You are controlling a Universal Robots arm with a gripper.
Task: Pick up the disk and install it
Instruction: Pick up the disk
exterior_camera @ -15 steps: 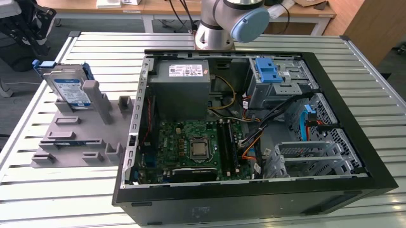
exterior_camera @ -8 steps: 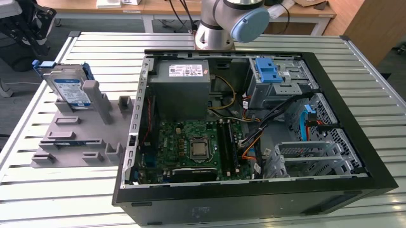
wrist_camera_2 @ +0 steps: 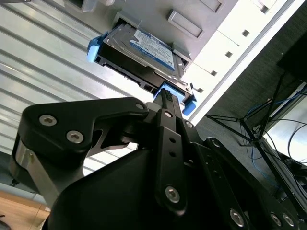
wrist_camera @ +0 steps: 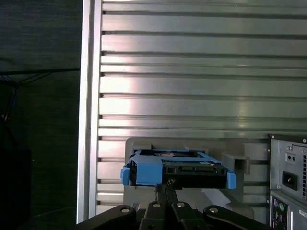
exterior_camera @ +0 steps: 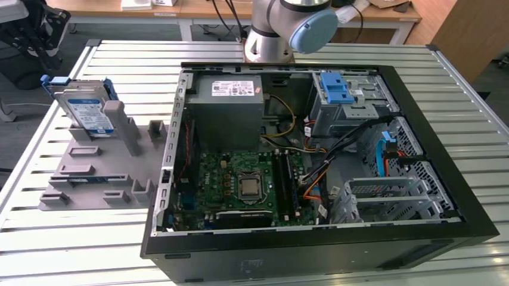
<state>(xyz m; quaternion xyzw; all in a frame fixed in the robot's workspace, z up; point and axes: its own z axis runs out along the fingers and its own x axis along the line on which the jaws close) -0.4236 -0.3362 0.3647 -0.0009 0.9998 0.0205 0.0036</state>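
The disk (exterior_camera: 86,113) stands on edge in a grey holder (exterior_camera: 104,173), at the far end of it, on the exterior view's left. Its label faces the exterior camera, and the blue frame wraps its edges. Slotted upright like this, its upper edge and both faces stand clear of the holder, which looks meant to give a grasp room from above. It is not yet picked up, and nothing is installed.

In both wrist views the gripper (wrist_camera: 165,186) points at the disk's (wrist_camera: 177,168) edge with its fingertips drawn together and nothing between them. In the second wrist view the tip (wrist_camera_2: 164,95) overlaps the blue frame at the disk's (wrist_camera_2: 144,52) end. Whether it touches there or hangs just short, I cannot tell.

The holder rests on a slatted metal table (exterior_camera: 119,59), just beside the open case (exterior_camera: 433,125), which lies on its side to the right. Lying so, its inside faces up, likely so the bays can be reached from above. Inside, a power supply (exterior_camera: 230,101) sits at the far left, a bay with a blue latch (exterior_camera: 335,88) at the far right, and a bare metal cage (exterior_camera: 390,196) at the near right. The arm's base (exterior_camera: 275,36) stands on the table beyond the case
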